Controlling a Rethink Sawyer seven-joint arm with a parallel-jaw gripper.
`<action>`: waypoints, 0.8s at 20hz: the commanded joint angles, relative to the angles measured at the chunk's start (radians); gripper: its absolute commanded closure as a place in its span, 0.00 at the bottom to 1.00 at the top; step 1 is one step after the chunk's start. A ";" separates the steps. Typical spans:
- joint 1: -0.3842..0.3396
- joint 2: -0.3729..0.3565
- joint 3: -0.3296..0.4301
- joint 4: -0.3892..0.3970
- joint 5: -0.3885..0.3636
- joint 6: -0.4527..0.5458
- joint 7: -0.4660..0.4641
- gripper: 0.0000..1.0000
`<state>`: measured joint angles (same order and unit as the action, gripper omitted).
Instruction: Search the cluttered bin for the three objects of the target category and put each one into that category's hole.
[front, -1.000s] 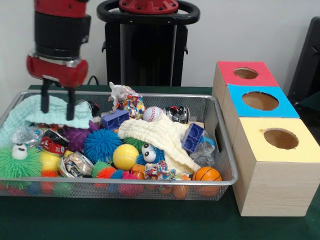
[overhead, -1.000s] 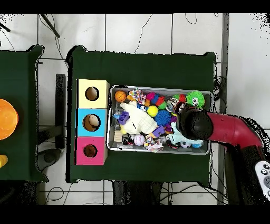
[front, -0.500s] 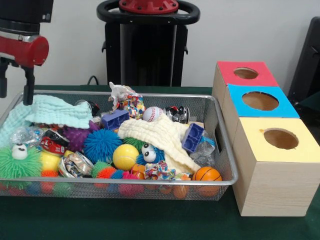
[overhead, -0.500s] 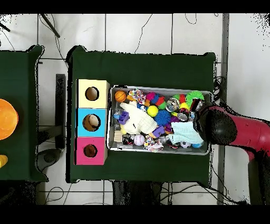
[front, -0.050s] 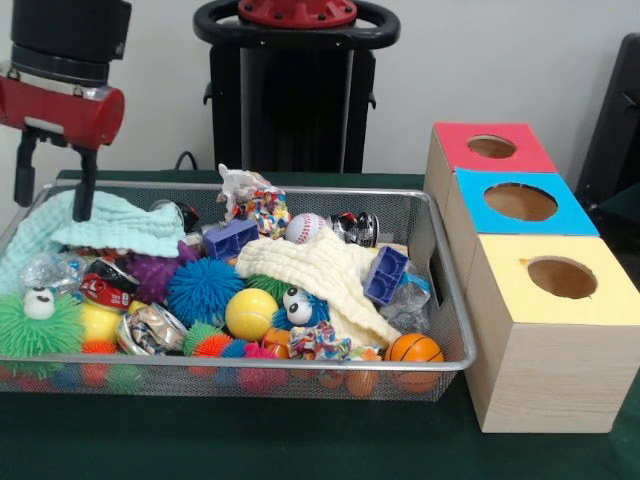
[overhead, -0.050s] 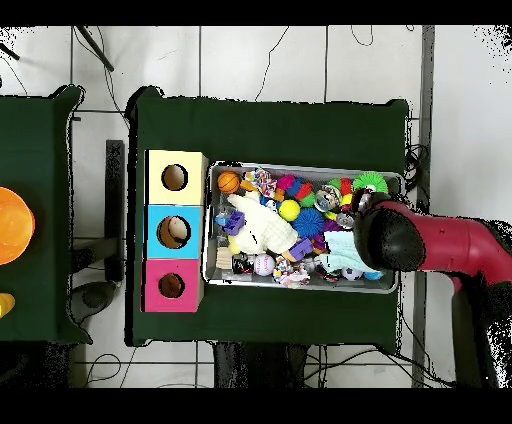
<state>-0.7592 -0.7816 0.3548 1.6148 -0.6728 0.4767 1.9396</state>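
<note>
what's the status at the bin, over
Hand open, empty, above the mint cloth at the bin end. Nothing picked. Cream cloth covers toys mid-bin.

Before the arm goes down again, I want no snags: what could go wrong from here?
1. The open gripper hangs over the mint cloth at the wire bin's end. Coming straight down, it would likely catch the cloth and drag it up rather than a toy.
2. That cloth and the cream cloth cover part of the heap, so wanted toys may lie hidden.
3. The gripper is close to the bin's rim; a small drift could strike the wire.
</note>
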 joint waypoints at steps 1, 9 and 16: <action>0.012 0.098 0.042 -0.024 -0.079 -0.032 -0.110 0.00; -0.004 0.104 0.073 -0.017 -0.026 0.029 -0.126 0.00; 0.011 0.121 0.054 -0.022 -0.049 0.020 -0.116 0.00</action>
<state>-0.7473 -0.6983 0.3610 1.6112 -0.6910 0.4731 1.9396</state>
